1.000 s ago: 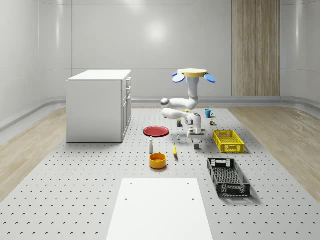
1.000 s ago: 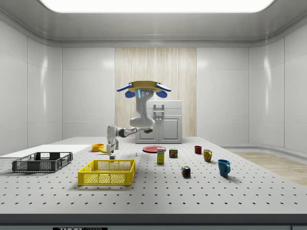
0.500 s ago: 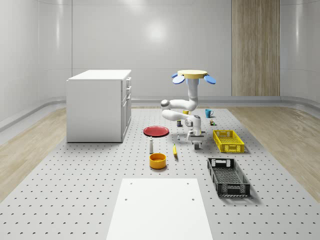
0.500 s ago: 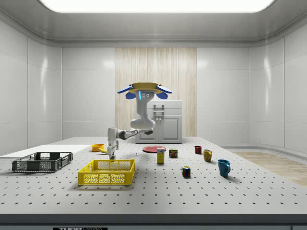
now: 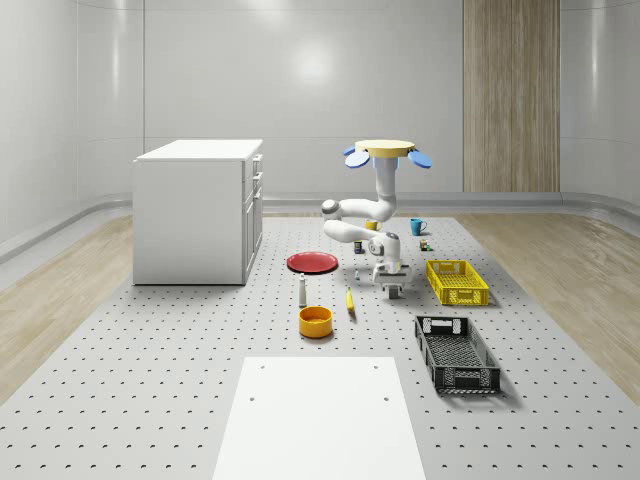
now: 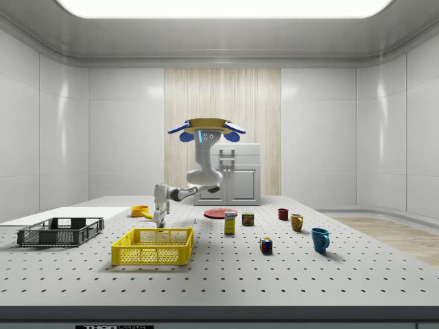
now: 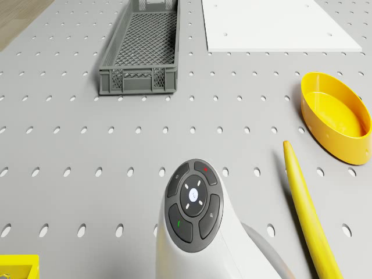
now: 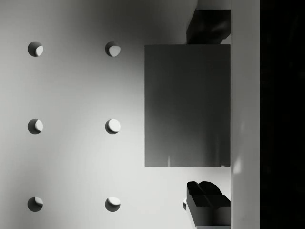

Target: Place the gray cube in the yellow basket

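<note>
A THORLABS label is seen on the table's front edge. The gray cube (image 8: 187, 105) is between the open gripper (image 8: 208, 114) fingers (image 8: 208, 201), standing on the perforated table (image 8: 71, 162). One yellow basket (image 5: 456, 281) lies just beside the gripper, one dark basket (image 5: 456, 352) nearer the camera. The drone (image 5: 387, 151) hovers above the table.

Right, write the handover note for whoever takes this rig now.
Tool: low over the small gray cube; grip unconfirmed, check it first.
Drone: hovering above the perforated table, beside the yellow mesh basket.
Cube: just outside the basket, on its whole-scene-view left.
Done: approach to the cube.
Left: secure the cube, lift it, carry it over the basket rim, release inside.
</note>
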Available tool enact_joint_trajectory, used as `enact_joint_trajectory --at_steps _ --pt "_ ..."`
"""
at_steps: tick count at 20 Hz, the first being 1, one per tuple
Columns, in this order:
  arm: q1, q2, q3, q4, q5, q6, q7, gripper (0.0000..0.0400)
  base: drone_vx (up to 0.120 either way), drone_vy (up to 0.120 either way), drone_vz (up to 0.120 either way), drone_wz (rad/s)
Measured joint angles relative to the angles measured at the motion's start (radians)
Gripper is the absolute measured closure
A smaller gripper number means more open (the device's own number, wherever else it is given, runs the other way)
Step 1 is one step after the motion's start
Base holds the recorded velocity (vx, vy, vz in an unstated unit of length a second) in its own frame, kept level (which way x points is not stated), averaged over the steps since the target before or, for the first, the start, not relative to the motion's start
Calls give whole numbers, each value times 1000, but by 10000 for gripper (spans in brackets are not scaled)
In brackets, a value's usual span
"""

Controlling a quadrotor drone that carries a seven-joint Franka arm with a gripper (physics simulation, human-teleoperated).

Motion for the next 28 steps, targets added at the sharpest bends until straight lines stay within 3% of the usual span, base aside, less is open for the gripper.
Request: enact_joint_trajectory --at_steps 7,11,15,23,28 --pt "8 1 -13 -10 -14 -2 3 0 0 0 0 0" --pt "15 2 -18 -16 -19 -4 2 85 0 0 0 0" --pt "20 4 -21 -19 -22 -6 1 126 0 0 0 0" --pt "35 8 28 -43 22 -34 -1 147 0 0 5 0" --pt "45 10 80 -61 71 -57 0 149 -72 72 120 0"
